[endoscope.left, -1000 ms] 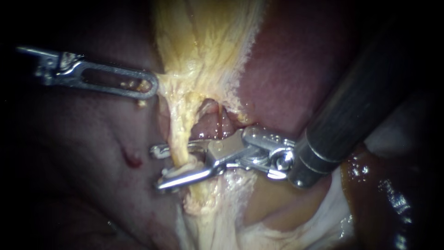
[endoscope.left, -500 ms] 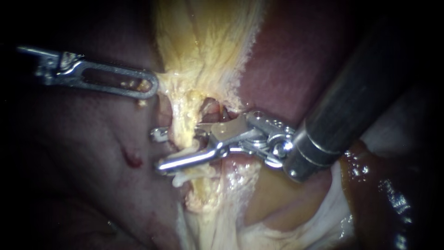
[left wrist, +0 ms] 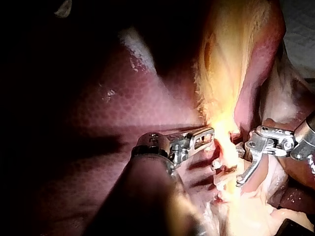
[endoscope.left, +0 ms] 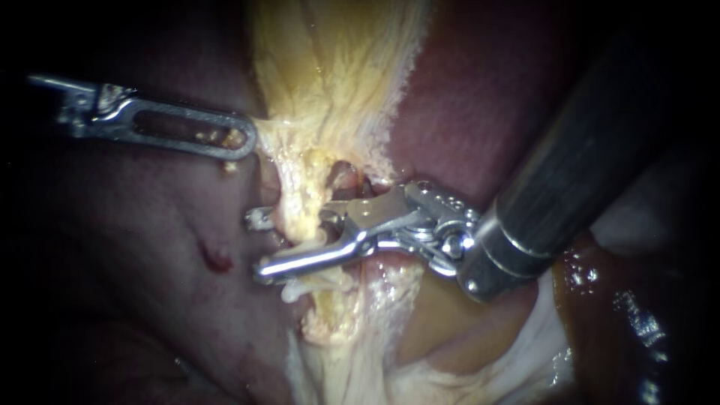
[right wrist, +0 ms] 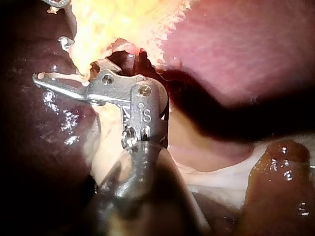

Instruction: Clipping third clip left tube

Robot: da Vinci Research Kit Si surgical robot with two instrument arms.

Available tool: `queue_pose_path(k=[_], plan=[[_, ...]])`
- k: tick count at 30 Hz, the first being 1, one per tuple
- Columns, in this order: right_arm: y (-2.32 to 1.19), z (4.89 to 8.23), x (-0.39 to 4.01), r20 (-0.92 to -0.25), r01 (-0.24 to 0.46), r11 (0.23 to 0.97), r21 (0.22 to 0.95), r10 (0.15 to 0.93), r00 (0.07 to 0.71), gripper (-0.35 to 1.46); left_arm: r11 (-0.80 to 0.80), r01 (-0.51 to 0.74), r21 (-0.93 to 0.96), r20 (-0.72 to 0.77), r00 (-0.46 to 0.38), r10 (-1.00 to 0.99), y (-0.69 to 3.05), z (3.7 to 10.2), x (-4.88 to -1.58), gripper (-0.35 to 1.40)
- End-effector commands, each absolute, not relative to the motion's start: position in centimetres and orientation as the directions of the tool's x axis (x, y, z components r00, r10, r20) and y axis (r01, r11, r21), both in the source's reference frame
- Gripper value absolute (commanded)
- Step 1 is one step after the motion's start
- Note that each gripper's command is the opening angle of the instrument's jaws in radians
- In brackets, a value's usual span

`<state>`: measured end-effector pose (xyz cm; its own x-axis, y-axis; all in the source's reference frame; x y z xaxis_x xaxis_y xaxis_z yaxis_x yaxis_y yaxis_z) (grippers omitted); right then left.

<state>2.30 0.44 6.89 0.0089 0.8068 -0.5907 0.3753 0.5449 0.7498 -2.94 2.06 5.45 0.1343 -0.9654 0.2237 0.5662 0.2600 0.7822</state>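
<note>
A yellowish tube [endoscope.left: 300, 201] runs down from a fan of yellow tissue [endoscope.left: 330, 75]. My right instrument [endoscope.left: 259, 244] straddles it from the right, jaws open. One jaw lies in front of the tube and the other tip pokes out behind it. The right wrist view shows the same jaws [right wrist: 49, 59] around the tube [right wrist: 83, 61]. My left instrument [endoscope.left: 244, 142] is at the upper left, its slotted jaws shut on the edge of the yellow tissue. In the left wrist view its jaws [left wrist: 209, 137] meet the bright tissue, with my right instrument [left wrist: 227, 174] just beyond.
Red-brown liver [endoscope.left: 480, 97] lies behind the right instrument's dark shaft [endoscope.left: 570, 172]. Dark purple tissue [endoscope.left: 135, 247] with a small red spot [endoscope.left: 214, 259] fills the left. Glistening brown tissue [endoscope.left: 592, 300] and pale white tissue [endoscope.left: 450, 375] sit at the lower right.
My right instrument has slid up the tube toward the yellow fan, and the gap between its jaws has narrowed a little. My left instrument has stayed put.
</note>
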Motion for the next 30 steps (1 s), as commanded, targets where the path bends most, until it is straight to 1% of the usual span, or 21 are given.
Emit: queue_pose_path(k=[1,2,6,7,8,12,23,30], plan=[[0.44,6.85,2.29,-0.587,0.387,0.539,0.748,0.810,0.006,0.49,0.260,0.566,0.782,0.223,0.134,-0.965,2.06,5.45,-2.93,-0.35],[0.44,6.81,2.28,-0.580,0.388,0.535,0.750,0.815,-0.002,0.49,0.260,0.566,0.782,0.223,0.134,-0.965,2.06,5.45,-2.93,-0.35],[0.44,6.66,2.26,-0.564,0.341,0.536,0.772,0.826,-0.019,0.49,0.260,0.566,0.783,0.223,0.135,-0.965,2.06,5.46,-2.93,-0.35],[0.44,6.63,2.26,-0.564,0.344,0.535,0.772,0.826,-0.018,0.49,0.260,0.566,0.783,0.223,0.135,-0.965,2.06,5.46,-2.93,-0.35],[0.44,6.60,2.26,-0.559,0.329,0.535,0.778,0.829,-0.024,0.49,0.260,0.566,0.783,0.223,0.135,-0.965,2.06,5.46,-2.93,-0.35],[0.44,6.56,2.24,-0.551,0.300,0.535,0.790,0.834,-0.034,0.49,0.260,0.566,0.783,0.223,0.135,-0.965,2.06,5.46,-2.93,-0.35],[0.45,6.57,2.20,-0.552,0.297,0.535,0.791,0.833,-0.033,0.48,0.260,0.566,0.782,0.224,0.135,-0.965,2.06,5.47,-2.93,-0.35],[0.45,6.58,2.16,-0.551,0.292,0.535,0.792,0.834,-0.032,0.40,0.261,0.566,0.782,0.224,0.135,-0.965,2.06,5.48,-2.93,-0.35]])
